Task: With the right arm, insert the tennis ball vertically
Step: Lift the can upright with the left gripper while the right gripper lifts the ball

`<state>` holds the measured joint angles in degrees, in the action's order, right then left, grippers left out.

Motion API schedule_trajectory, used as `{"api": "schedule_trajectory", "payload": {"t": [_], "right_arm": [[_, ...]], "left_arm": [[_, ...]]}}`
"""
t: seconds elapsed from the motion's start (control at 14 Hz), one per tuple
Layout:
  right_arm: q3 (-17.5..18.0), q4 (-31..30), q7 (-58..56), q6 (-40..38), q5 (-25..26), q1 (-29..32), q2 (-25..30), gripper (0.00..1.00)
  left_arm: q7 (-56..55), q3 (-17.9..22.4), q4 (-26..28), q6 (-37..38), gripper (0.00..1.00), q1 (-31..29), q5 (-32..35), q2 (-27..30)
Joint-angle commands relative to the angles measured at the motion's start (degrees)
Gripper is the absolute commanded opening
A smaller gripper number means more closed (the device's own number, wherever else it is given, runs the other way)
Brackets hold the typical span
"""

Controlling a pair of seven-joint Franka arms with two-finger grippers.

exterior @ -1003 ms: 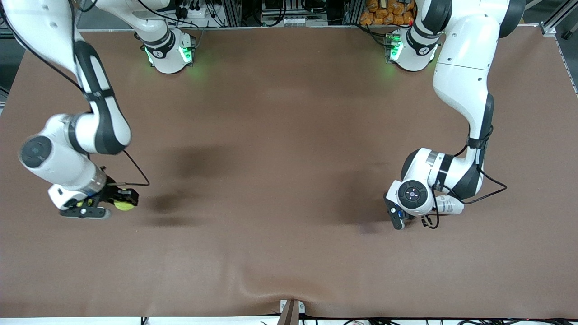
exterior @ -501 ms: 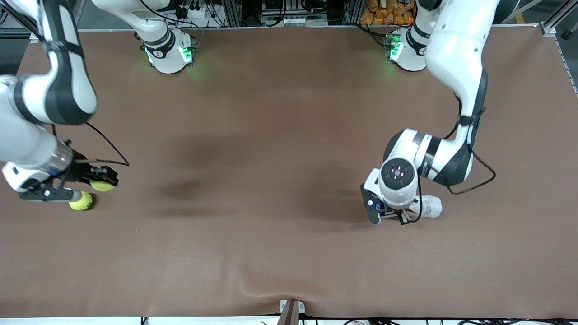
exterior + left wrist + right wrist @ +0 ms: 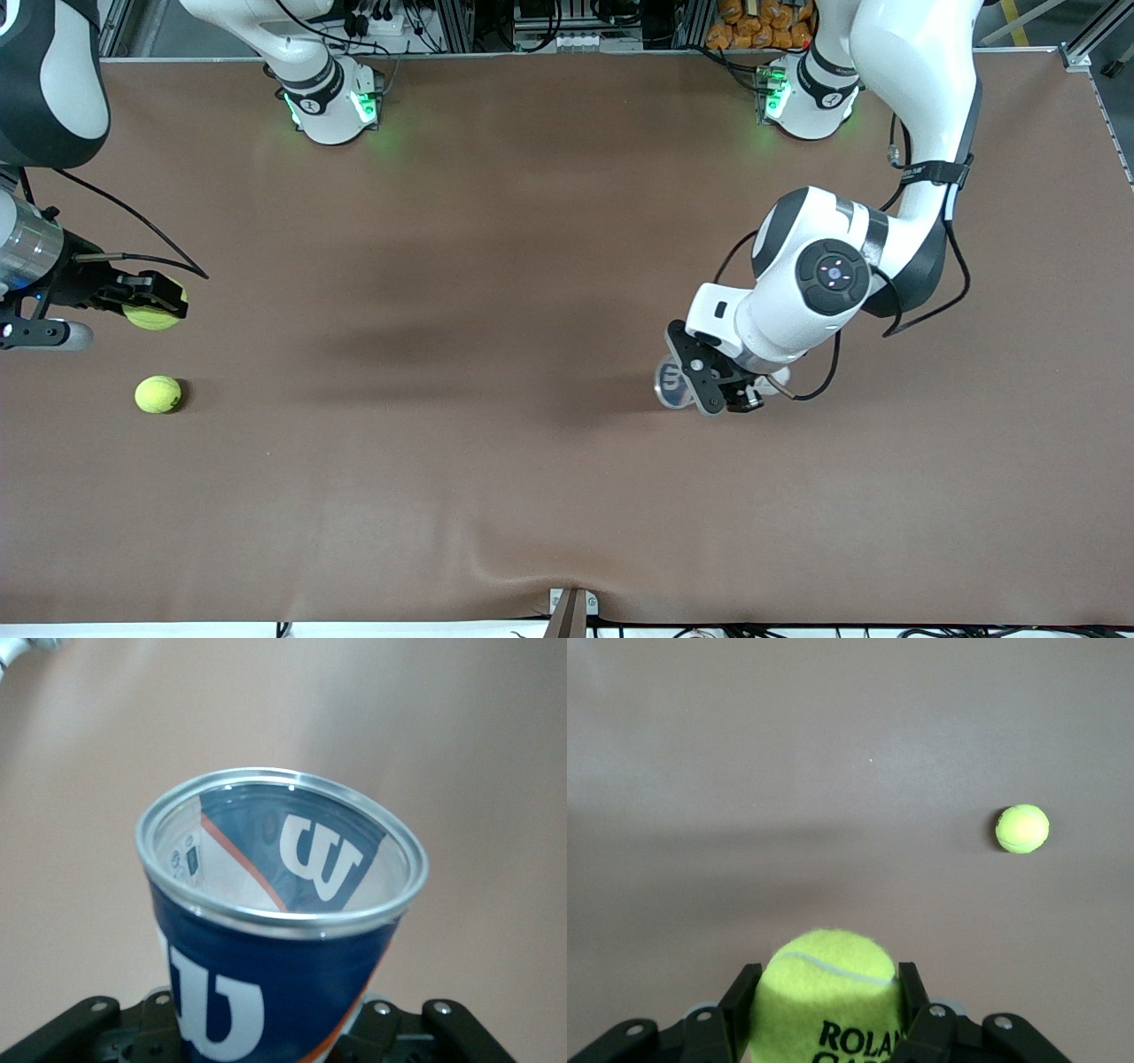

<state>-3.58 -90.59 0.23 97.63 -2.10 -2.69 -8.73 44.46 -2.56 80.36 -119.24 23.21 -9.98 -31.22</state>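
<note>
My right gripper (image 3: 152, 306) is shut on a yellow-green tennis ball (image 3: 149, 316) and holds it in the air over the right arm's end of the table; the ball fills the jaws in the right wrist view (image 3: 828, 992). A second tennis ball (image 3: 158, 394) lies on the table below it, and shows in the right wrist view (image 3: 1022, 828). My left gripper (image 3: 709, 383) is shut on a blue, clear-walled tennis ball can (image 3: 673, 385), held above the table. The can's open, metal-rimmed mouth (image 3: 282, 855) shows empty inside.
The brown table cover (image 3: 496, 266) is bare between the two arms. Both arm bases (image 3: 332, 102) stand at the table's edge farthest from the front camera. A small bracket (image 3: 571, 607) sits at the edge nearest the camera.
My right gripper has lifted its ball up and toward the table's end, uncovering the second ball. My left gripper has raised the can, carried it toward the table's middle and swung its open end round.
</note>
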Motion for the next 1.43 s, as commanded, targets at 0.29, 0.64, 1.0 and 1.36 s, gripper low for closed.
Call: {"api": "schedule_trajectory", "payload": {"t": [0.29, 0.64, 1.0, 1.36], "right_arm": [[0.16, 0.85, -0.85, -0.07, -0.10, 0.31, -0.94, 0.00], [0.16, 0.85, -0.85, 0.11, 0.07, 0.40, -1.12, 0.00], [0.24, 0.68, -0.32, 0.63, -0.10, 0.23, -1.20, 0.00], [0.33, 0.24, 2.65, 1.34, -0.10, -1.26, -1.38, 0.00]], "left_arm": [[-2.10, -0.87, -1.35, -20.21, 0.46, 0.78, -13.73, -2.78], [-6.12, -1.04, -1.35, -40.95, 0.46, 9.47, -22.00, -9.02], [-16.49, -1.04, -1.52, -57.92, 0.46, 17.65, -22.71, -16.67], [-27.22, -1.13, -1.52, -68.56, 0.45, 23.63, -22.80, -21.77]]}}
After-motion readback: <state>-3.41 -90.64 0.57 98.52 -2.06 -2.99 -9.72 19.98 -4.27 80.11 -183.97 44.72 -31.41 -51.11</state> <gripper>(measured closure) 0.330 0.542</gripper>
